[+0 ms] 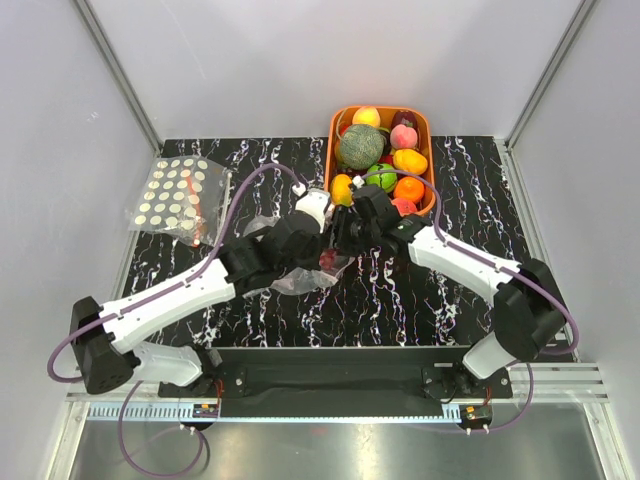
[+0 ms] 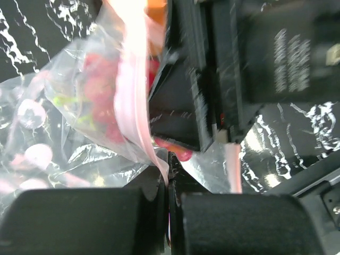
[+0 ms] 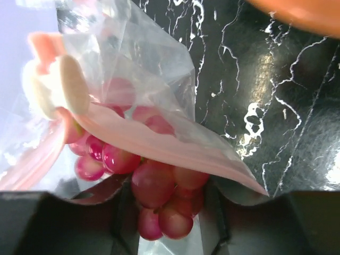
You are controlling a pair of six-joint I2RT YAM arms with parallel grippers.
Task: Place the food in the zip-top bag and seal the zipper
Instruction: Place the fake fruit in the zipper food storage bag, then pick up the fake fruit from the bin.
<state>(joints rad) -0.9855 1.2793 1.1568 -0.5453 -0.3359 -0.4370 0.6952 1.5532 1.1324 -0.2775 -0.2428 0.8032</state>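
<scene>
Desk (image 1: 420, 300), black marbled top. Both arms are reaching in and meeting at mid-desk, just near of the orange basket (image 1: 331, 135).

Zip-top bag (image 1: 295, 280): is hanging crumpled over the desk at centre, under and between the two wrists, with its body trailing towards the near left.

Zipper (image 3: 175, 146): the pink strip is running slantwise across the right wrist view. A second pink length is curving off at the left, so the two lips are standing apart and the mouth is gaping, not pressed shut.

Left tool (image 2: 169, 183): fingers are sitting together, pinching the pink mouth edge of the bag. The strip is rising straight out of the closed seam.

Right tool (image 3: 167, 220): fingers are standing apart at the bag mouth, with a bunch of red grapes (image 3: 156, 186) sitting between them. I cannot tell whether the pads are pressing the bunch. Part of the bunch is showing behind the clear film, and part is hanging below the strip.

The basket is sitting at the far right, holding a melon (image 1: 360, 146) and mixed fruit. A second clear bag (image 1: 178, 198) with cream dots is lying flat at the far left, well apart from the arms.
</scene>
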